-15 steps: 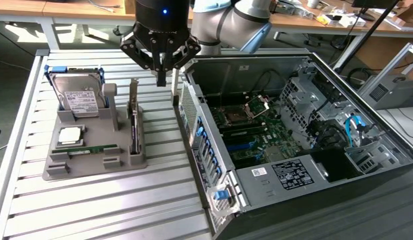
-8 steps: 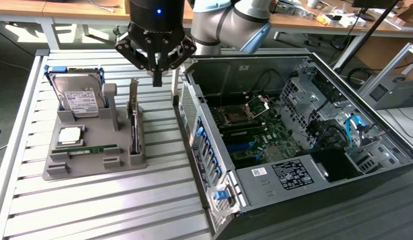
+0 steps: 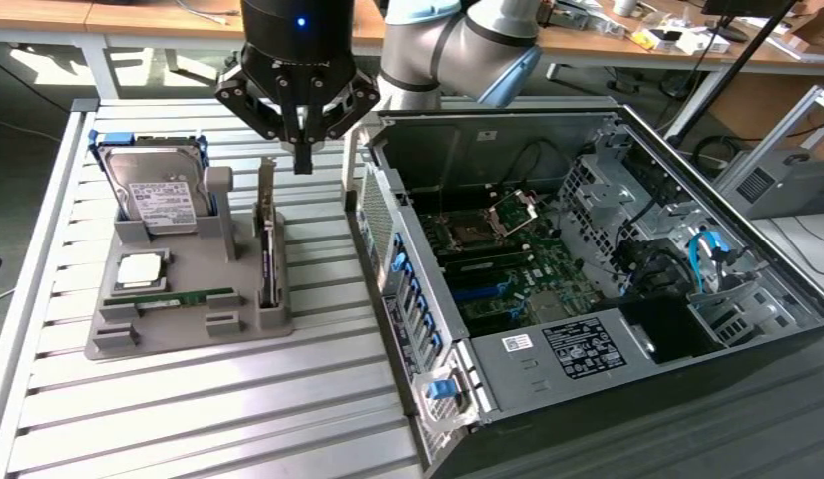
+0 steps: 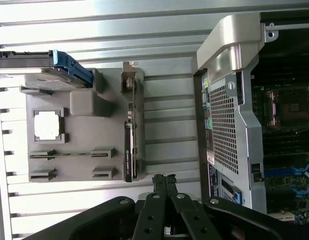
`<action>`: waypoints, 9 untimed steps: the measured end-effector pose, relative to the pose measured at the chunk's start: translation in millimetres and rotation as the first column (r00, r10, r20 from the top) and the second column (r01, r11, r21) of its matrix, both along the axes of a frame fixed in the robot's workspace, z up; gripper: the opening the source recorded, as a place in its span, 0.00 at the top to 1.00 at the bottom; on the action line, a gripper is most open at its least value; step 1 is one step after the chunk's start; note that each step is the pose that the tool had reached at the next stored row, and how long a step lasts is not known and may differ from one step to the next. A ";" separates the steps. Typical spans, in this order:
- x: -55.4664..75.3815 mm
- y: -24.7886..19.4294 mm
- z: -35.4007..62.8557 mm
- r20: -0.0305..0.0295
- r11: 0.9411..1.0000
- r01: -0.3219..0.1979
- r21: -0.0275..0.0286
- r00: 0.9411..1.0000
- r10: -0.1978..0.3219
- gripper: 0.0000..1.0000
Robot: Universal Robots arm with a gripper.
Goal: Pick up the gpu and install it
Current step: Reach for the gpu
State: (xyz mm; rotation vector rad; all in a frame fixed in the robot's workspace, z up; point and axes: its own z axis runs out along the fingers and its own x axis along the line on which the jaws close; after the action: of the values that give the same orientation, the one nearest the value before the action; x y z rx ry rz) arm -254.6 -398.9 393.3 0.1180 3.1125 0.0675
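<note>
"Looking at the hand (image 3: 301, 158), is it clenched or released?"

"Clenched. The two fingertips press together with nothing between them. It hangs in the upper middle of the exterior view, over the gap between the grey holder (image 3: 173, 334) and the computer case on the slatted tabletop (image 3: 186, 419). I can't make out any contact."

"And the gpu?"

"The gpu (image 3: 268, 254) stands on edge in the slot along the holder's side nearest the computer case (image 3: 546, 349). Its silvery bracket (image 3: 267, 190) is upright at the far end."

"What does the wrist view add?"

"It looks down on the holder, so the gpu (image 4: 129, 155) reads as a thin dark strip, with the hand (image 4: 163, 181) off to one side. The exterior view gives the hard drive (image 3: 166, 200) with its white label, and the motherboard (image 3: 519, 269) inside the open case."
</note>
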 end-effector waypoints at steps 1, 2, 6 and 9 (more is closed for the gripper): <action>-1.2 0.0 0.0 0.000 1.000 0.000 0.000 1.000 0.000 0.90; -2.3 0.0 -0.1 0.000 1.000 0.000 0.000 1.000 0.000 0.90; -7.5 0.0 -0.1 0.000 1.000 0.000 0.000 1.000 0.000 0.90; -10.9 0.0 0.0 0.000 1.000 0.000 0.000 1.000 0.000 0.90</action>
State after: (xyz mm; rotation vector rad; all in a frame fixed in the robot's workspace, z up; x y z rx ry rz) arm -265.5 -398.9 393.3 0.1180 3.1125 0.0676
